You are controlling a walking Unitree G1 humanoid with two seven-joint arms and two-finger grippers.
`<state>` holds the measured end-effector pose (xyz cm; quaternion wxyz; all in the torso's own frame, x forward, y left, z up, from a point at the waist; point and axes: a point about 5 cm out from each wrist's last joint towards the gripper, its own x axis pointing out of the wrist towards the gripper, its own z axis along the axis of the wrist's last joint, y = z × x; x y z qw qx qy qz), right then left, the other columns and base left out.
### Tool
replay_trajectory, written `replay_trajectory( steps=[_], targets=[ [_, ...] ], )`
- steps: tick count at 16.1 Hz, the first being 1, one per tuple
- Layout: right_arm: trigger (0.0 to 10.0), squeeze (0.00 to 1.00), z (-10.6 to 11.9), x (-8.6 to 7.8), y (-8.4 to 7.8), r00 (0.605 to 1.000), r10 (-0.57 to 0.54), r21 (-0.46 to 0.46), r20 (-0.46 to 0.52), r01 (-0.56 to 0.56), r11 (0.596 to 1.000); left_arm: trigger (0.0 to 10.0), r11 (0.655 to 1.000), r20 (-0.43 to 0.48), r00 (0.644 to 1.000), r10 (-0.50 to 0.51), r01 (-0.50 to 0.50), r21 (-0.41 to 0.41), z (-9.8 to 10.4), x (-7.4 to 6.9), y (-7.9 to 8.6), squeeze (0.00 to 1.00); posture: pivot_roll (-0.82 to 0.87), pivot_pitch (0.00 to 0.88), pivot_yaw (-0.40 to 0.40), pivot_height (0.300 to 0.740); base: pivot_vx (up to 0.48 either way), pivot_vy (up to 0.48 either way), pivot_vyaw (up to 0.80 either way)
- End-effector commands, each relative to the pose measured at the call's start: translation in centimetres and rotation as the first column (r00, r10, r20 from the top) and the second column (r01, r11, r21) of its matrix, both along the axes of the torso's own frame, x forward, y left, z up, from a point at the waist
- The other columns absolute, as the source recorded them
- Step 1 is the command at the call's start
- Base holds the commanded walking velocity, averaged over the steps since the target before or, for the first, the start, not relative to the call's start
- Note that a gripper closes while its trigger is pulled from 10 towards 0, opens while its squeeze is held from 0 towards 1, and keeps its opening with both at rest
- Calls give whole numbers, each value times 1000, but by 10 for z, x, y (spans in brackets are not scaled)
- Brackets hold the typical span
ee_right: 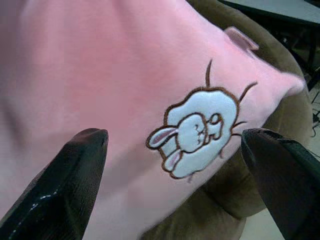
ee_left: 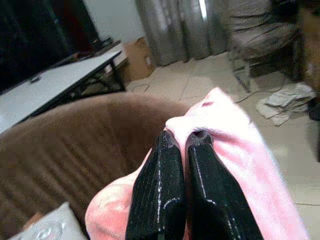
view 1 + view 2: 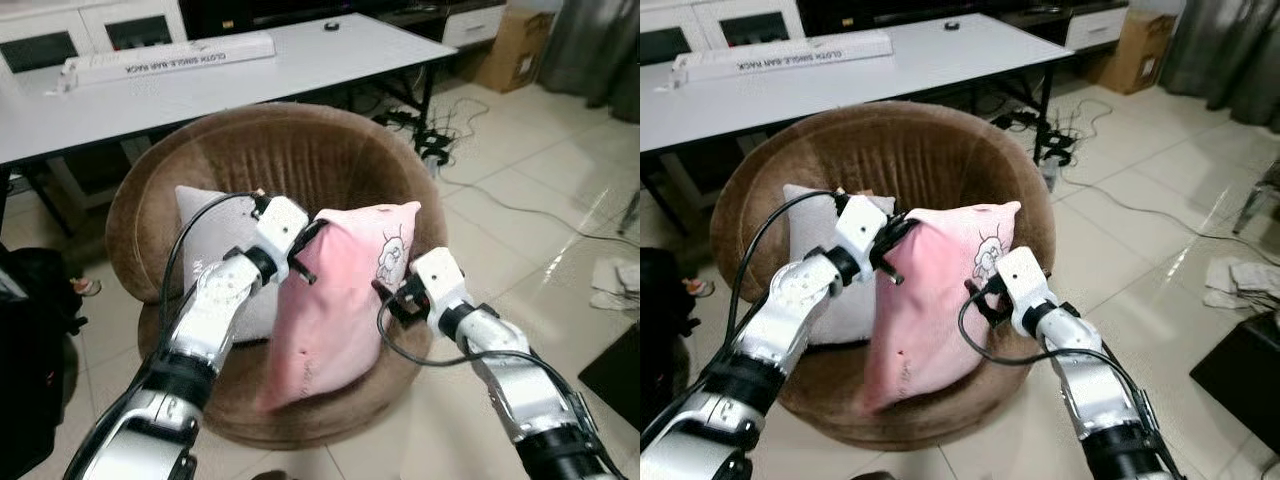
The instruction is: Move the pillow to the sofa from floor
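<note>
Now left end effector [image 3: 312, 250] pinches pink pillow [image 3: 335, 310] over brown sofa [image 3: 290, 150]; right end effector [image 1: 175, 145] gapes wide.

grey cushion [image 3: 205, 225] half hidden behind pink pillow [image 3: 335, 300]

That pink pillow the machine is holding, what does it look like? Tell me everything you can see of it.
The pink pillow looks soft and plush, with a white rabbit outlined in brown stitched near one upper corner. It hangs tilted and sagging over the seat of the round brown sofa chair, its lower end on the cushion. The left gripper is shut on its top edge. The right gripper is open, fingers spread either side of the rabbit. A grey pillow sits just behind it.
</note>
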<state>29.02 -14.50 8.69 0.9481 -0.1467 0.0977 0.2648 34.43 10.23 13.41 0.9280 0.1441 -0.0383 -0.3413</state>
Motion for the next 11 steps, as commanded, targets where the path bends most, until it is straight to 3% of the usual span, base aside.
replay_trajectory(
  steps=[1, 6, 11],
  targets=[
    [10000, 0, 6, -5, 1, 998, 63, -7, 5, -63, 998, 10000, 998, 74, 996, -59, 60, -2, 23, 11, -8, 0, -14, 0, 71, 740, 0, 0, 0],
    [10000, 0, 11, -17, -7, 997, 73, -24, 5, -73, 997, 10000, 999, 112, 993, -46, 43, 29, 34, 26, -13, 0, -45, 0, 68, 740, 0, 0, 0],
    [10000, 0, 21, -28, 4, 994, 106, -25, -15, -106, 994, 10000, 982, 104, 982, 160, -169, 89, 29, 44, 12, 0, -88, 0, 44, 740, 0, 0, 0]
  ],
)
